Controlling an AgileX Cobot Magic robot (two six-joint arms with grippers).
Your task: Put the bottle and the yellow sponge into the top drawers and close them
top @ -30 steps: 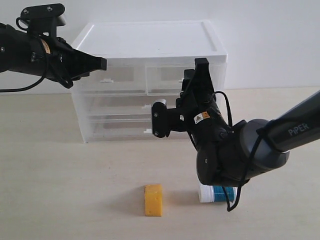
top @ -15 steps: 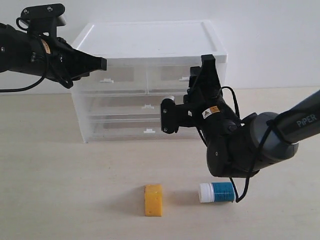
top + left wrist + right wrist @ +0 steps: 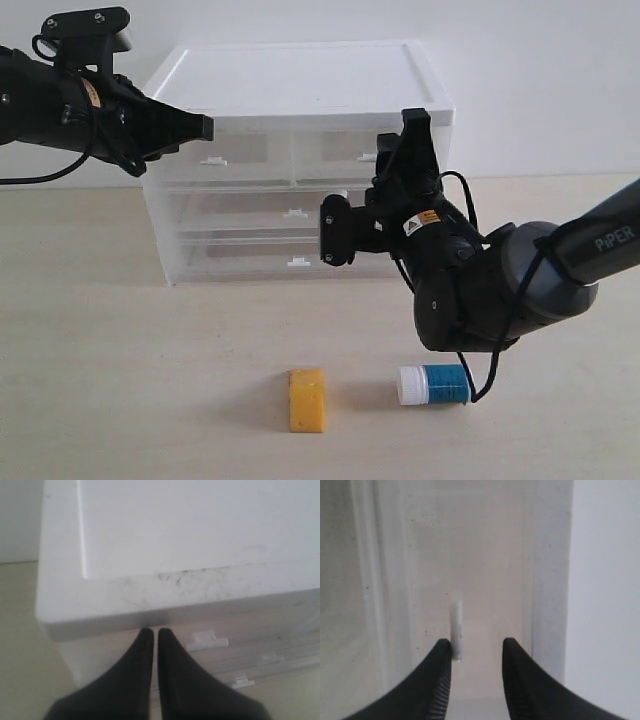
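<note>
Both top drawers (image 3: 245, 150) appear shut and neither item is stowed. The sponge (image 3: 307, 400) and the bottle (image 3: 434, 384) lie on the table (image 3: 120, 350) in front of the chest (image 3: 300, 75), near each other but apart. The right gripper (image 3: 477, 647) is part open and empty. It is turned on edge to straddle the right drawer's handle (image 3: 456, 630), which sits against or just beside one finger rather than centred. The left gripper (image 3: 151, 632) is closed on nothing, its tips at the chest's top front edge near a corner. Principal risk: the handle is a thin, smooth white tab, and an off-centre closure could nudge it aside or let it slip out on the pull. Second risk: the chest is translucent plastic and looks light, standing on a smooth pale table, so a pull may drag the whole unit forward unless it is braced. Third risk: the bottle is a short cylinder with a ribbed white cap, lying on its side, and may roll if clipped. The sponge is a soft foam block and will compress under grip, so it may sit skewed.
</note>
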